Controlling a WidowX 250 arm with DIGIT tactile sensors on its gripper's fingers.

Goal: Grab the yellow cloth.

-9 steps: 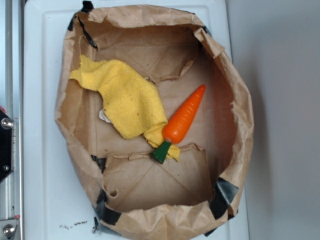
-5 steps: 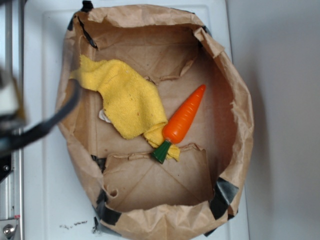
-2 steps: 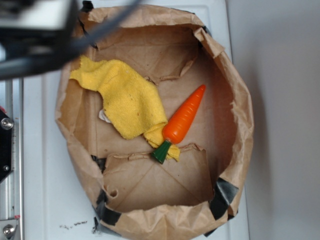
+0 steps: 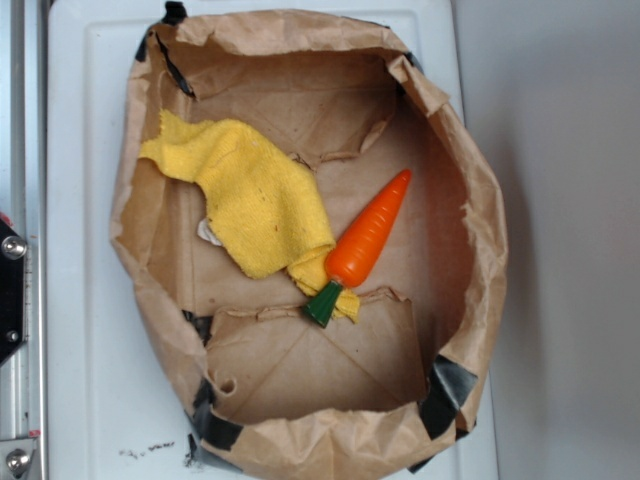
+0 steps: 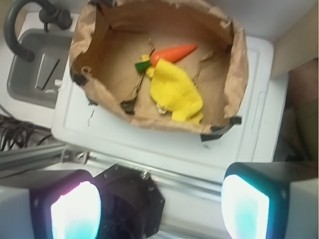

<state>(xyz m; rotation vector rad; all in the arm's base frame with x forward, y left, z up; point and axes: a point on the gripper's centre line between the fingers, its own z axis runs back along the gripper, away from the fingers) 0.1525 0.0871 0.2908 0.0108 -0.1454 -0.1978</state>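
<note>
Yellow cloth lies crumpled on the floor of the paper bag, left of centre, its lower end under the carrot's green stem. Bag sits on a white tray. Gripper high above, well apart from the bag, fingers spread wide, holding nothing.

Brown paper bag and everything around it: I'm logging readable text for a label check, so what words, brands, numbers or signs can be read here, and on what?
None: no readable text in either view.
Crumpled brown paper bag: plain, with black tape only.
Bright yellow terry cloth: no tag visible.
Orange plastic toy carrot: unmarked.
White tray: small dark specks near its lower edge, not legible characters.
</note>
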